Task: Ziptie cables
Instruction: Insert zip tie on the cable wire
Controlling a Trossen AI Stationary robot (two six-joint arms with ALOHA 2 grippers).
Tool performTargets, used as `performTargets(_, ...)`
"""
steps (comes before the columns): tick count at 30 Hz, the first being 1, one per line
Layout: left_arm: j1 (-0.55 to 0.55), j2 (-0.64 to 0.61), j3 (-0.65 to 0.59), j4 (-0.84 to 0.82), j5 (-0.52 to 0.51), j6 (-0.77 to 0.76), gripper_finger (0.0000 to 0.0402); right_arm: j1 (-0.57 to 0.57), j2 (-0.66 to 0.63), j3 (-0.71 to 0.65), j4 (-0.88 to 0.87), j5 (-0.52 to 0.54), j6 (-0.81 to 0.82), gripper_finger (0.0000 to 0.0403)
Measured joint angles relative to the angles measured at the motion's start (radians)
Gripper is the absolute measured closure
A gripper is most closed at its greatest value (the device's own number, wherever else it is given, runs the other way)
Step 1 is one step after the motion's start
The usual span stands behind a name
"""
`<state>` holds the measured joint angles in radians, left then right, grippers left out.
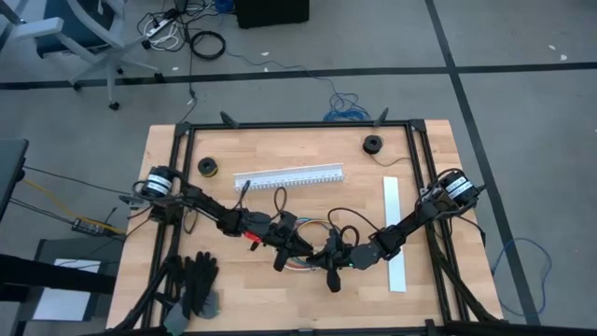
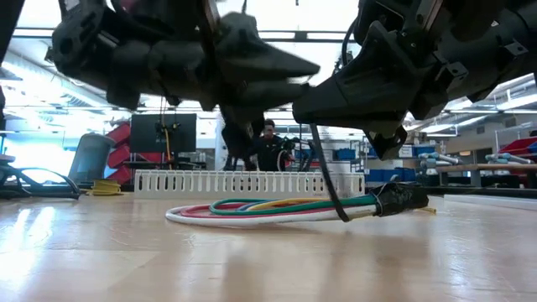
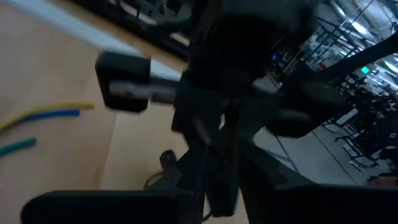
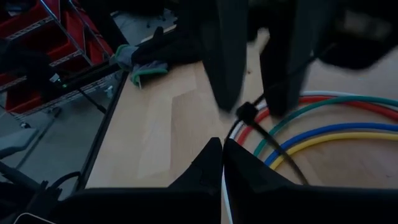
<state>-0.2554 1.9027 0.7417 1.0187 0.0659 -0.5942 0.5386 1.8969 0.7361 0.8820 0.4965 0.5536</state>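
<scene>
The cables (image 2: 277,207) lie on the table as a flat loop of red, green, blue, yellow and white wires (image 4: 329,121), with a dark wrapped end (image 2: 401,197). A black ziptie (image 4: 245,112) crosses them, and one strand of it rises off the table (image 2: 329,180). My left gripper (image 4: 254,107) reaches in from the table's left. It is open, with one finger on either side of the ziptie's head. My right gripper (image 4: 222,146) comes from the right, shut, its tips above the bundle. In the high view both meet at mid-table (image 1: 308,254). My left gripper's fingers (image 4: 225,68) stand close beside the ziptie's head; I cannot tell whether they touch it. My right gripper is shut on the ziptie, above the wires.
A long white slotted channel (image 1: 289,176) lies behind the cables and a white strip (image 1: 394,233) to the right. Two small dark spools (image 1: 206,167) (image 1: 373,144) sit near the far edge. Black gloves (image 1: 198,280) lie at the near left. A person (image 2: 270,147) stands beyond the table.
</scene>
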Motion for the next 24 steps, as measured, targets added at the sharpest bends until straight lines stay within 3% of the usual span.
performTargets(5,0.0,0.073,0.059,0.05,0.027,-0.012,0.0324,0.001,0.0,0.0,0.004,-0.001,-0.001,0.0403)
performTargets(17,0.01,0.075,0.071,0.086,0.085,0.038,0.0337,0.024,0.0,0.0,-0.02,0.009,0.018,0.0402)
performTargets(21,0.011,0.075,0.071,0.088,0.079,0.033,0.0355,0.024,0.0,0.0,-0.018,0.013,0.018,0.0402)
performTargets(24,0.011,0.075,0.072,0.079,0.078,0.037,0.0391,0.02,0.0,0.0,-0.014,0.011,0.018,0.0402)
